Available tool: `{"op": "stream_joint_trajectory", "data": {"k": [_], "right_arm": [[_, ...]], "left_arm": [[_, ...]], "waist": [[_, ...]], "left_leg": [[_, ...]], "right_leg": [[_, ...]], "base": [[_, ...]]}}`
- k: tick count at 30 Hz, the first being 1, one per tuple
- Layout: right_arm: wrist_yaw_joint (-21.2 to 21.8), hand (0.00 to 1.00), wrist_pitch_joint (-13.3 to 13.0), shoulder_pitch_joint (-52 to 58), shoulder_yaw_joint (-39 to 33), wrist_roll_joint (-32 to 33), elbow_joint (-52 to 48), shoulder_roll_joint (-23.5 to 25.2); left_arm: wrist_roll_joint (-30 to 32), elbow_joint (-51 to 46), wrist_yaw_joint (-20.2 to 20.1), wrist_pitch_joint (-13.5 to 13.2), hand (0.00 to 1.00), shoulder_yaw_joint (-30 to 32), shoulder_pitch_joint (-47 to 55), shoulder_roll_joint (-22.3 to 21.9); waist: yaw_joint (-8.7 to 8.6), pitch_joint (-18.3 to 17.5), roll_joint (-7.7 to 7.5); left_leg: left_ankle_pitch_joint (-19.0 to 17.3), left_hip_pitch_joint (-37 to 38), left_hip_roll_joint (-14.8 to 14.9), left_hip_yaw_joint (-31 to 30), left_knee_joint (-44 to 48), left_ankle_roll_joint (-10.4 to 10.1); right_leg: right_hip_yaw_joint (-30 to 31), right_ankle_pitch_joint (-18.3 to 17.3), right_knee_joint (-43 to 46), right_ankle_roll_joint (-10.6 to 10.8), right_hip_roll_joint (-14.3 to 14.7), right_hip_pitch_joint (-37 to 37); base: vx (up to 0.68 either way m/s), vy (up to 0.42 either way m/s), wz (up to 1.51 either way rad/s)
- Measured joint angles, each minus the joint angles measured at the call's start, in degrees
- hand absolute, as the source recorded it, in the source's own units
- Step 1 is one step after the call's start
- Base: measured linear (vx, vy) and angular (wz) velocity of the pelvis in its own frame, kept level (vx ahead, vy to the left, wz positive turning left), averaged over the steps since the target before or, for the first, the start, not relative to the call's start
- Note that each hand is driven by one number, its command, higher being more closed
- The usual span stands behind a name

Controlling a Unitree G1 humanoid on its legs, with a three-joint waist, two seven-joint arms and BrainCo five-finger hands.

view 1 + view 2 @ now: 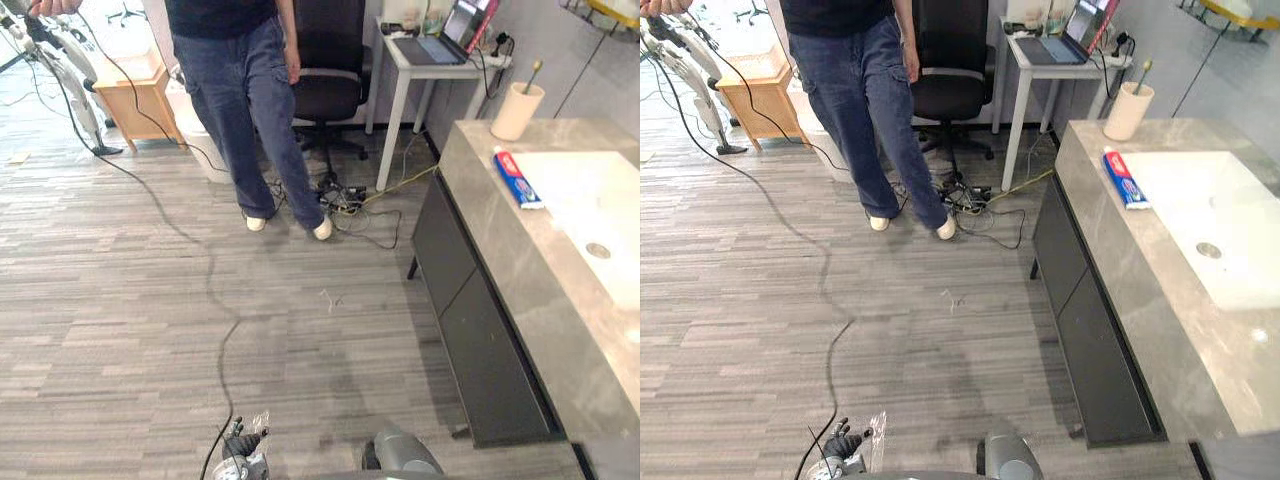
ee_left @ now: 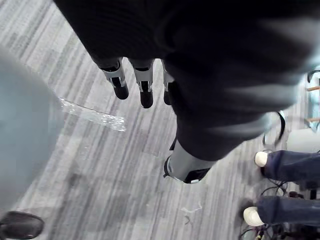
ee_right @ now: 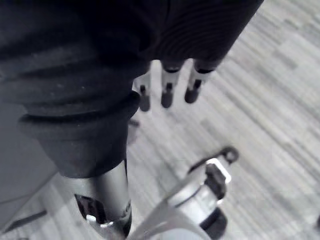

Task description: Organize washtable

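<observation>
The left hand (image 2: 145, 89) hangs over the grey plank floor (image 1: 120, 300), its fingers straight and loose, with nothing in them. A scrap of clear plastic (image 2: 94, 115) lies on the floor just beyond the fingertips. The right hand (image 3: 167, 91) hangs over the floor too, fingers straight and relaxed, with nothing in its grasp.

Well off to the robot's right stands the washtable (image 1: 520, 300), a grey stone top over dark cabinet fronts, with neither hand near it. A white basin (image 1: 610, 200) is sunk into the top. A blue, red and white toothpaste tube (image 1: 517, 178) lies flat on the stone just beside the basin's far corner, on the side towards the top's front edge. A beige cup (image 1: 517, 110) stands upright at the far corner of the top, apart from the tube, and a thin handle (image 1: 533, 75) leans out of it.

Farther out, a person (image 1: 250, 110) in blue trousers stands on the floor. Behind them is a black office chair (image 1: 330, 70), and beside that a white desk (image 1: 400, 80) carrying an open laptop (image 1: 440, 40).
</observation>
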Motion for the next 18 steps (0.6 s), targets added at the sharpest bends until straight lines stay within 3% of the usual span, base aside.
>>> {"op": "stream_joint_trajectory", "data": {"k": [1,3,5,7,8,9,10,11,12,14,18], "right_arm": [[-0.1,0.00,-0.1,0.2,0.1,-0.1,-0.5,0.0],[-1.1,0.00,-0.1,0.1,0.4,-0.2,-1.3,-0.4],[-1.5,0.00,-0.2,-0.1,2.2,-0.5,-2.7,-0.2],[-1.5,0.00,-0.4,-1.5,4.1,-0.7,-3.5,-0.1],[-1.5,0.00,-0.5,-2.7,5.4,-0.7,-4.6,-0.2],[-1.4,0.00,-0.7,-2.7,6.0,-0.9,-4.7,-0.1],[-1.3,0.00,-1.2,-2.9,7.0,-1.2,-5.5,-0.3],[-1.3,0.00,-1.8,-3.6,7.9,-1.3,-5.4,0.5],[-1.0,0.00,-1.9,-3.7,9.2,-1.7,-5.5,2.0],[-1.0,0.00,-1.9,-3.9,10.2,-3.3,-5.2,2.2],[-0.9,0.00,-2.0,-3.8,7.6,-3.5,-4.0,2.4]], "left_arm": [[0.1,-0.2,0.2,0.1,0.00,0.5,0.7,0.2],[0.3,-1.5,0.4,0.1,0.00,-0.3,1.3,0.3],[0.4,-3.4,0.8,0.0,0.00,-2.3,1.2,0.7],[0.4,-4.9,1.3,-0.6,0.00,-4.2,1.1,1.5],[0.4,-6.3,1.3,-0.6,0.00,-6.7,1.3,1.5],[0.3,-6.8,1.3,-0.8,0.00,-7.8,1.3,1.5],[0.4,-8.0,1.3,-0.9,0.00,-9.5,1.6,1.1],[1.0,-8.7,1.2,-1.5,0.00,-10.8,1.9,2.4],[1.0,-9.4,1.4,-1.5,0.00,-11.5,0.8,2.7],[1.5,-10.7,1.2,-2.1,0.00,-14.4,1.1,2.5],[2.5,-11.0,0.9,-2.0,0.00,-19.2,1.1,2.6]], "waist": [[0.69,0.0,-0.02],[1.95,0.2,-0.23],[2.75,0.4,-1.29],[3.18,0.5,-2.37],[3.59,0.7,-2.42],[3.91,0.7,-2.53],[5.16,0.4,-1.94],[5.87,0.3,-2.76],[4.79,-0.4,-3.93],[5.30,-1.0,-5.09],[4.06,-1.7,-5.80]], "left_leg": [[4.3,-0.9,1.3,1.3,2.9,1.1],[-2.7,-6.6,2.7,5.5,11.3,5.1],[-7.9,-11.4,1.6,7.8,10.2,6.5],[-11.6,-15.1,0.4,10.3,2.4,7.6],[-12.2,-17.1,-0.6,11.0,-7.8,8.2],[-12.0,-17.2,-1.0,11.2,-13.7,7.9],[-10.5,-15.5,-1.2,10.7,-25.9,6.3],[-7.2,-14.2,-2.8,12.8,-26.4,6.9],[-8.5,-14.0,-3.5,13.8,-26.5,7.6],[-9.8,-12.9,-3.6,16.7,-25.6,9.4],[-15.2,-8.7,-5.5,21.7,-25.1,10.2]], "right_leg": [[1.0,0.1,-1.6,-0.4,0.6,2.0],[5.2,0.2,-6.6,-0.7,0.7,7.7],[7.1,0.5,-11.1,-0.2,-1.6,12.6],[8.2,0.8,-13.0,0.5,-4.7,15.8],[9.4,0.8,-15.0,0.5,-6.8,18.9],[10.2,0.7,-15.3,0.7,-7.7,19.3],[11.5,0.2,-15.5,2.3,-8.4,19.8],[14.2,-0.3,-15.3,3.4,-10.4,20.4],[16.8,0.0,-14.7,3.7,-9.7,19.6],[19.8,3.2,-14.1,4.7,-9.0,17.3],[22.7,6.7,-6.9,4.2,-11.4,14.0]], "base": [[0.44,0.027,-0.83],[0.43,0.107,-0.82],[0.43,0.196,-0.49],[0.48,0.314,-0.35],[0.44,0.377,-0.37],[0.44,0.412,-0.61],[0.41,0.469,-0.82],[0.48,0.521,-0.59],[0.48,0.488,-0.38],[0.31,0.278,-0.40],[0.29,0.262,-0.61]]}}
